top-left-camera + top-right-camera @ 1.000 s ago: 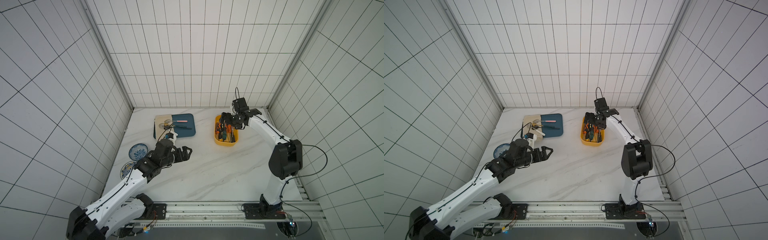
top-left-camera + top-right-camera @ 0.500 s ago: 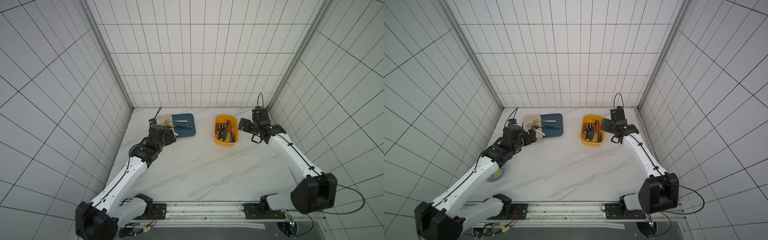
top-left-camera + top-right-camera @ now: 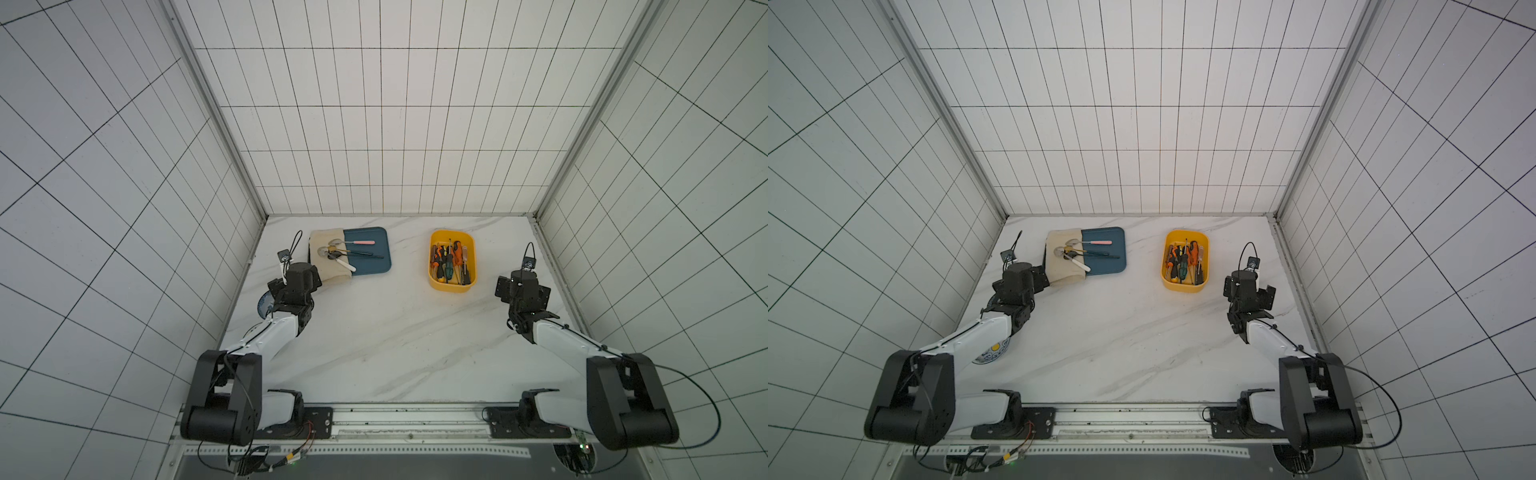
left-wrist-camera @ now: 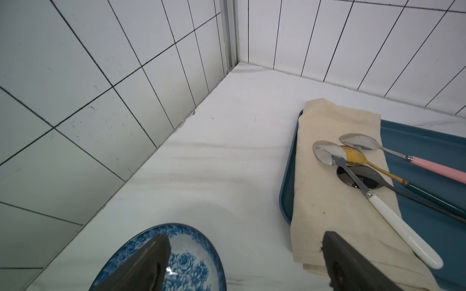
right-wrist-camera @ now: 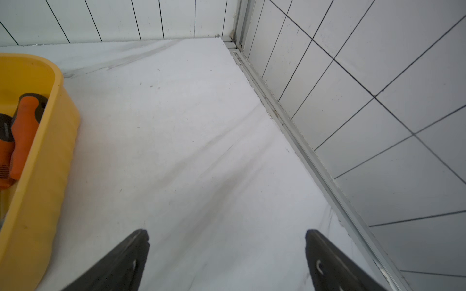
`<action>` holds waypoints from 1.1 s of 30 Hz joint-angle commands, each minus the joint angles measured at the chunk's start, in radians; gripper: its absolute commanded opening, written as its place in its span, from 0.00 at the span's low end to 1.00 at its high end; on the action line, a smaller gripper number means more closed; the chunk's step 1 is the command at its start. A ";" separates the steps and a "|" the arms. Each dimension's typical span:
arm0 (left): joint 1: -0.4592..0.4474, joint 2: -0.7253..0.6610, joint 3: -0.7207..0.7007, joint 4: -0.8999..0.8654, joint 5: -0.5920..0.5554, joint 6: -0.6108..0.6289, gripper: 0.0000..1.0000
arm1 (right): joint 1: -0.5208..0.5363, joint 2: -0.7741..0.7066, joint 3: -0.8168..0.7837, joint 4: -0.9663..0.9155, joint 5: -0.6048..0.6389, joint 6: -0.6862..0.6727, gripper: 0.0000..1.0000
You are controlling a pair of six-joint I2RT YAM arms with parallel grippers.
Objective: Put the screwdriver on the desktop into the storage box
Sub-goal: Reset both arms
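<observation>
Both arms have swung back to the sides, left fingers and right fingers spread apart and empty, while the screwdrivers lie in the storage box, none on the counter, so the task looks finished.

The storage box stands on the desktop toward the back, with screwdrivers lying inside it. To the box's left lies a tray, its left side covered by a cloth, with spoons across both. Further left of the box and nearer the front sits a plate.
</observation>
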 commanded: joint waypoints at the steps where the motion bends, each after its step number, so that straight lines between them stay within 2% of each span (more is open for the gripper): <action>1: 0.005 0.051 -0.055 0.294 0.049 0.105 0.98 | -0.008 0.063 -0.060 0.304 -0.029 -0.092 0.99; 3: 0.005 0.078 -0.103 0.414 0.060 0.137 0.98 | -0.011 0.071 -0.041 0.279 -0.078 -0.133 0.99; 5: 0.005 0.105 -0.157 0.556 0.080 0.165 0.98 | -0.017 0.090 -0.061 0.359 -0.115 -0.187 0.99; 7: 0.005 0.148 -0.171 0.611 0.088 0.168 0.98 | -0.031 0.114 -0.096 0.453 -0.136 -0.196 0.99; 10: 0.021 0.174 -0.154 0.610 0.123 0.166 0.98 | -0.055 0.175 -0.153 0.642 -0.102 -0.169 0.99; 12: 0.050 0.210 -0.147 0.600 0.153 0.132 0.98 | -0.082 0.149 -0.146 0.567 -0.165 -0.139 0.99; 14: 0.052 0.267 -0.182 0.776 0.145 0.154 0.98 | -0.137 0.208 -0.137 0.589 -0.220 -0.091 0.99; 15: 0.049 0.258 -0.175 0.752 0.136 0.152 0.98 | -0.145 0.259 -0.119 0.649 -0.165 -0.085 0.99; 17: 0.048 0.222 -0.149 0.644 0.130 0.132 0.98 | -0.159 0.195 -0.079 0.447 -0.185 -0.037 0.99; 18: 0.049 0.209 -0.141 0.596 0.136 0.122 0.98 | -0.165 0.226 -0.083 0.514 -0.187 -0.048 0.99; 19: 0.050 0.217 -0.145 0.614 0.133 0.127 0.98 | -0.166 0.247 -0.093 0.576 -0.185 -0.056 0.99; 21: 0.049 0.223 -0.150 0.640 0.133 0.132 0.98 | -0.167 0.208 -0.071 0.454 -0.202 -0.040 0.99; 23: 0.051 0.217 -0.141 0.609 0.136 0.126 0.98 | -0.169 0.233 -0.091 0.543 -0.203 -0.054 0.99; 25: 0.052 0.222 -0.139 0.609 0.139 0.127 0.98 | -0.171 0.213 -0.073 0.472 -0.212 -0.044 0.99; 28: 0.084 0.224 -0.119 0.569 0.209 0.114 0.98 | -0.171 0.221 -0.079 0.496 -0.210 -0.047 0.99; 33: 0.085 0.215 -0.124 0.569 0.212 0.114 0.98 | -0.171 0.220 -0.079 0.492 -0.211 -0.045 0.99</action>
